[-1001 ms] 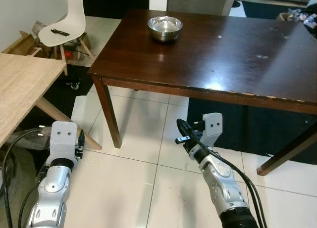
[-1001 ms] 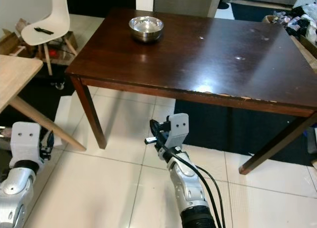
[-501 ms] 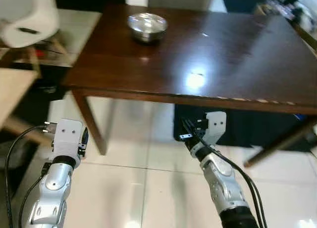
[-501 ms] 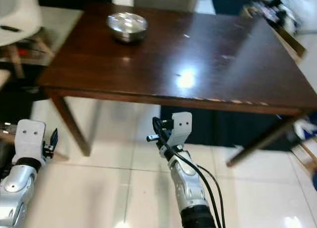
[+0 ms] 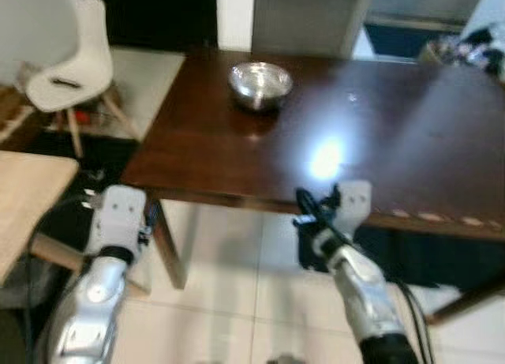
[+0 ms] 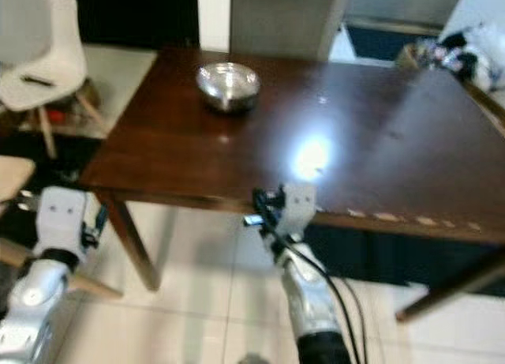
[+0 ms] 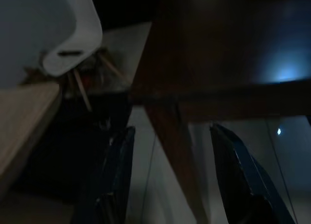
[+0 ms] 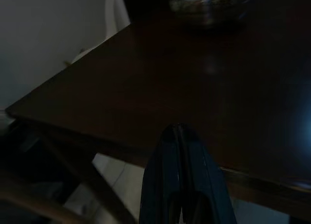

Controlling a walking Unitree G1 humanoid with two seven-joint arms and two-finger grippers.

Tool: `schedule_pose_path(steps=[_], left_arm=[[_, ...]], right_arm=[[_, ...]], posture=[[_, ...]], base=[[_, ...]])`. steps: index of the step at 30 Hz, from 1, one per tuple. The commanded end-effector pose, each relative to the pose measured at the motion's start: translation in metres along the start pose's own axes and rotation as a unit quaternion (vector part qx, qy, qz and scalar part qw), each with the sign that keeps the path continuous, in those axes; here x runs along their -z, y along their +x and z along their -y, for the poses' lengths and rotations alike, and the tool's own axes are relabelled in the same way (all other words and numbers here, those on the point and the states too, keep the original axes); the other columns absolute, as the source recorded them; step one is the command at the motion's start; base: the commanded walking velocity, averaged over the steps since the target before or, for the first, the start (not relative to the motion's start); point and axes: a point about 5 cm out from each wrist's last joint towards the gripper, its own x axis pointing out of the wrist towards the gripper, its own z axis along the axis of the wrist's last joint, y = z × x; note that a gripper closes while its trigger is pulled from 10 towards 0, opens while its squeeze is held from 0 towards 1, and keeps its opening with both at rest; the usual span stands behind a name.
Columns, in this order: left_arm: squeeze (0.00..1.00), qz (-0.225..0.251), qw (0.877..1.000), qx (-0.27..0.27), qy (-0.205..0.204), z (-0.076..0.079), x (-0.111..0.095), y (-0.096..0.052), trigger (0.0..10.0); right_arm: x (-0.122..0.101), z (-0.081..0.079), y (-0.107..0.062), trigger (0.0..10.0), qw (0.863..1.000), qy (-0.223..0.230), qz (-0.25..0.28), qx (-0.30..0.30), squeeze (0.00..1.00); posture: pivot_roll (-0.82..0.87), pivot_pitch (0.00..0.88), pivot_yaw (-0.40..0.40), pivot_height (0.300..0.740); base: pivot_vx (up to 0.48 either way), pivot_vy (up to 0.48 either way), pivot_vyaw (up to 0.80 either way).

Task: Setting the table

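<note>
**Steel bowl on the dark table, both our arms raised before it**

Left eye view: we look down on a dark brown wooden table with a bright glare patch near its front edge. A steel bowl stands upright on its far left part, well back from the near edge. Our right gripper is held up just in front of the table's near edge, roughly below the glare. Our left gripper is lower and off to the left, beside the table's front left leg, over pale floor tiles. A white chair stands off the table's left end, with a small dark thing on its seat, too blurred for us to identify. A light wooden tabletop juts in at the left edge.

Right eye view: the same scene; the bowl is well apart from both grippers.

Left wrist view: dim. We see our two black fingers set wide apart, with the table leg between them, the table's underside edge above, and the white chair beyond.

Right wrist view: dark. Our fingers are pressed together with nothing between them, pointing across the tabletop toward the bowl at its far side.
</note>
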Motion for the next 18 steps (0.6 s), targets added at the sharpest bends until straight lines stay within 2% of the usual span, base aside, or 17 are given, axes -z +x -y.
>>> schedule_pose_path(steps=[1, 8, 9, 18], left_arm=[[0.0, -0.009, 1.0, 0.005, 0.007, 0.001, 0.005, -0.002, 10.0], [0.0, -0.016, 1.0, 0.016, 0.005, 0.003, 0.007, -0.002, 10.0], [0.0, -0.02, 0.999, 0.036, -0.011, 0.008, 0.006, -0.004, 10.0], [0.0, -0.003, 0.996, 0.083, -0.019, 0.019, -0.001, -0.006, 10.0]], right_arm=[[0.003, -0.002, 0.0, 10.0, 1.0, 0.003, -0.005, -0.003, 0.0], [0.004, -0.002, 0.0, 10.0, 1.0, 0.003, -0.007, -0.003, 0.0], [0.004, -0.002, 0.0, 10.0, 1.0, 0.004, -0.008, -0.002, 0.0], [0.0, 0.001, -0.002, 10.0, 1.0, 0.0, 0.0, 0.004, 0.0]], posture=[[-0.01, 0.015, 0.028, 0.74], [-0.01, 0.015, 0.028, 0.74], [-0.01, 0.015, 0.028, 0.74], [-0.01, 0.014, 0.03, 0.74]], base=[[0.0, 0.0, 0.0], [0.0, 0.0, 0.0], [0.0, 0.0, 0.0], [0.0, 0.0, 0.0]])
